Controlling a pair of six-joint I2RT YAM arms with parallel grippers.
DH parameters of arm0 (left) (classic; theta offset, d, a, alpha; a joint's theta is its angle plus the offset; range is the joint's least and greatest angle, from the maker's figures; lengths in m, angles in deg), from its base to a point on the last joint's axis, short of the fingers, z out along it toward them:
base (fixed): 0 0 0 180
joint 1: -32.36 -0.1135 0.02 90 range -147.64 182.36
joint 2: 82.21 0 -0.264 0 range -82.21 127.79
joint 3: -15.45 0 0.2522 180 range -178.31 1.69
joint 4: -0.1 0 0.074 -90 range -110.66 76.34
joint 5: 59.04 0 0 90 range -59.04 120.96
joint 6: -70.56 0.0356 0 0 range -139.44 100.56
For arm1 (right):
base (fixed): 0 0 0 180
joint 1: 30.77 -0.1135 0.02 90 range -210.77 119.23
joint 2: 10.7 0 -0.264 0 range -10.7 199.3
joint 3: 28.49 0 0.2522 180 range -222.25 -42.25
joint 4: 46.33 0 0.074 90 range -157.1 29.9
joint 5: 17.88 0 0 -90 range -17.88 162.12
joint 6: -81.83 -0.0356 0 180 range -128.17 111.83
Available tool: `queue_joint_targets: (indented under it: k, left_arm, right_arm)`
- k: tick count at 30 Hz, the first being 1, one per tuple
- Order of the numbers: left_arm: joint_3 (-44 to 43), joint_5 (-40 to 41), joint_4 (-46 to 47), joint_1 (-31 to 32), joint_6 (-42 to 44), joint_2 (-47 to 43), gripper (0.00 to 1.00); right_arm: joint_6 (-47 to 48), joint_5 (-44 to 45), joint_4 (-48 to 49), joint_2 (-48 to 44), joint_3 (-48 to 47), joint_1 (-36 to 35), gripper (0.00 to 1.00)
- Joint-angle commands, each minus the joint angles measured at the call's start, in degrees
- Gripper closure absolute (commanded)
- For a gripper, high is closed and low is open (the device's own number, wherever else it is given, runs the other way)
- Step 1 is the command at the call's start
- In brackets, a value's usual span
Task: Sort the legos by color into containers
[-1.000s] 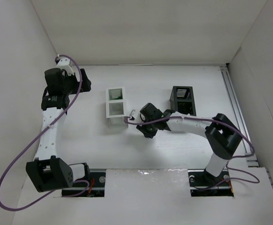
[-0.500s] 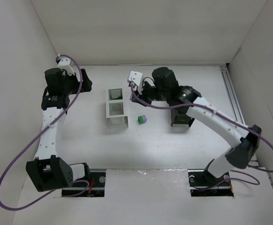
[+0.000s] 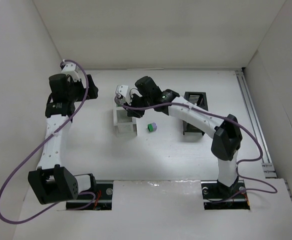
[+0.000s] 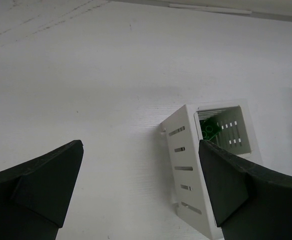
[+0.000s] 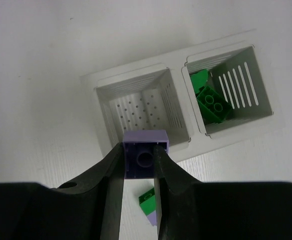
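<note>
Change: the right fingers (image 3: 123, 95) are swinging in from between the boxes and are now hanging over the white box (image 3: 124, 122).
Grip: they are clamping a lavender brick (image 5: 146, 150) by the empty compartment; green bricks (image 5: 211, 102) are lying in the other.
Meaning: a drop is likely coming next. A green-lavender pair (image 3: 152, 127) is waiting on the worktop (image 3: 176, 155).
Left fingers (image 3: 89, 89): spread wide, holding nothing, staying parked.

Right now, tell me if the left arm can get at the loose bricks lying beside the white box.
Probably not easily. The left gripper is open at the far left, and the white box, with the right gripper holding a lavender brick over it, stands between it and the loose bricks.
</note>
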Motion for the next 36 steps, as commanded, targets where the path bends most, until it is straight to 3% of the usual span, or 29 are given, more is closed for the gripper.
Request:
queue_joint_targets:
  k: [1,12,17,27,31,33,36]
  left_arm:
    - [1.3,1.5,0.6,-0.3,0.0,-1.4,0.01]
    - [2.5,1.5,0.6,-0.3,-0.5,-1.4,0.01]
    - [2.5,1.5,0.6,-0.3,-1.0,-1.4,0.01]
    - [2.5,-4.6,0.6,-0.3,0.5,-2.5,0.01]
    - [3.7,-6.2,1.9,-0.3,0.5,-5.2,0.01]
    - [4.3,-6.2,2.4,-0.3,0.5,-6.0,0.01]
    - [4.3,-6.8,1.9,-0.3,0.5,-6.0,0.01]
  right_arm:
    - [1.4,-1.8,2.0,-1.0,-3.2,-1.3,0.96]
    - [3.3,-0.7,2.2,1.2,-3.9,-2.4,0.63]
    - [3.9,-0.7,3.5,1.2,-3.9,-2.4,0.40]
    - [4.9,-2.6,10.1,-6.0,5.5,-1.9,0.41]
    - [0.6,-4.5,14.4,-14.8,15.0,5.8,0.44]
    - [0.0,-8.3,11.3,-18.1,19.2,11.1,0.43]
    - [10.4,-14.0,-2.8,-21.5,19.2,16.8,0.36]
